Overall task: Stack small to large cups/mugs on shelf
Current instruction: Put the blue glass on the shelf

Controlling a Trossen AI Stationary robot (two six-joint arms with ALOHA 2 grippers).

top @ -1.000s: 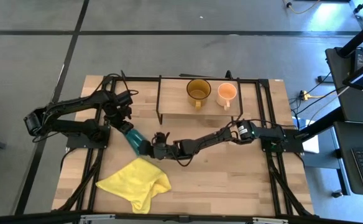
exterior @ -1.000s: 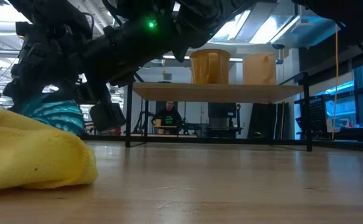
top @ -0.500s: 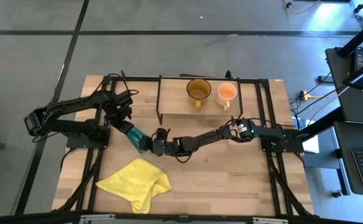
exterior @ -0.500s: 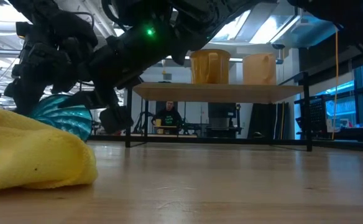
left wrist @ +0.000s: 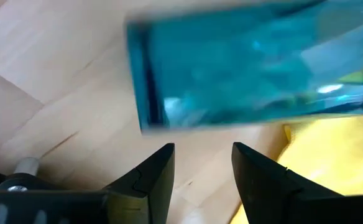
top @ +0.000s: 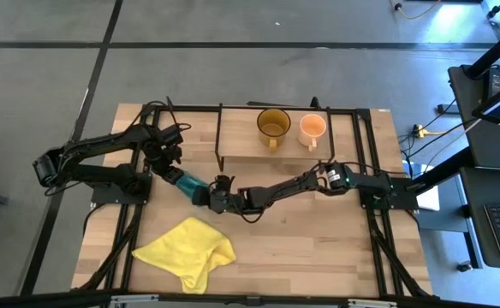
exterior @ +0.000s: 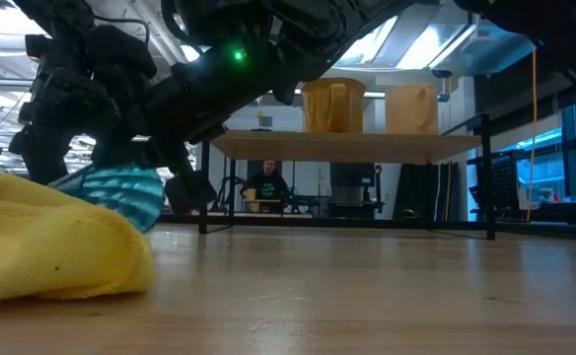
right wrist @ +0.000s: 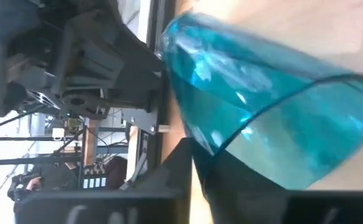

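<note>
The tall teal tumbler (top: 190, 183) is held sideways in the air left of the table's middle, its mouth toward the right. My right gripper (top: 210, 195) reaches in low from the right and is shut on its mouth end. My left gripper (top: 169, 168) hangs open above the tumbler's base end (left wrist: 231, 68), its fingers clear of it. The amber-yellow mug (top: 273, 126) and the small pale-orange mug (top: 312, 128) stand upright side by side on the light-wood shelf (top: 241, 141) at the far side. My right gripper (right wrist: 197, 168) has the tumbler's wall at the mouth rim (right wrist: 231, 135) between its fingers. One finger (right wrist: 243, 183) is inside and shows through the teal wall; the other is outside. The fingers come nearly level from the table's right, along the tumbler, which is held up off the table.
A crumpled yellow cloth (top: 188, 251) lies near the front left, close below the tumbler, and hides part of it in the low view (exterior: 51, 237). A black metal frame (top: 218, 128) runs around the shelf. Bare wood spreads to the right of the cloth.
My right gripper has edged toward the table's left and far side and taken hold of the tumbler's mouth. The tumbler has swung about in the air: its mouth end has moved toward the far edge, so it points more nearly left to right.
</note>
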